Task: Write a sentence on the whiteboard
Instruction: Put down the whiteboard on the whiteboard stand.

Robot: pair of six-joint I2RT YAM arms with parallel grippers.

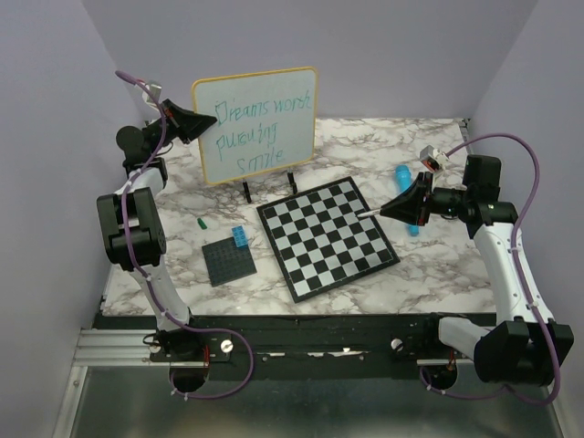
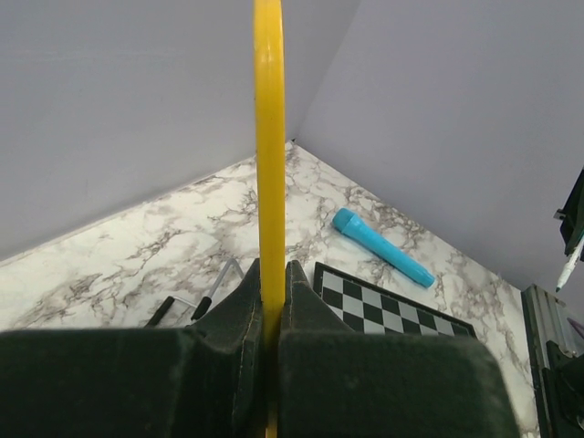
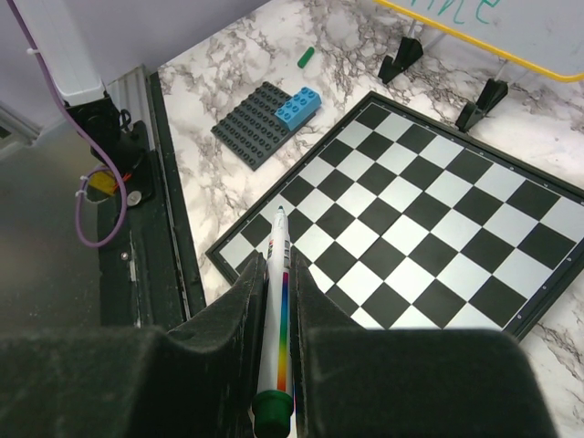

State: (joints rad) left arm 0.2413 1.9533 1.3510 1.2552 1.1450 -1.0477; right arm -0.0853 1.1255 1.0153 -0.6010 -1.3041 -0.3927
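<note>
- Marker sits clamped in the right gripper, its tip pointing left over the chessboard.
- Whiteboard stands upright at back-left, beyond and left of that tip; its sentence fills three teal lines.
- Left gripper, the farther one, pinches the board's yellow left edge.

Marble tabletop: whiteboard stands toward the far-left corner, chessboard at centre, grey studded plate toward the left edge, blue cylinder toward the right edge.
</note>
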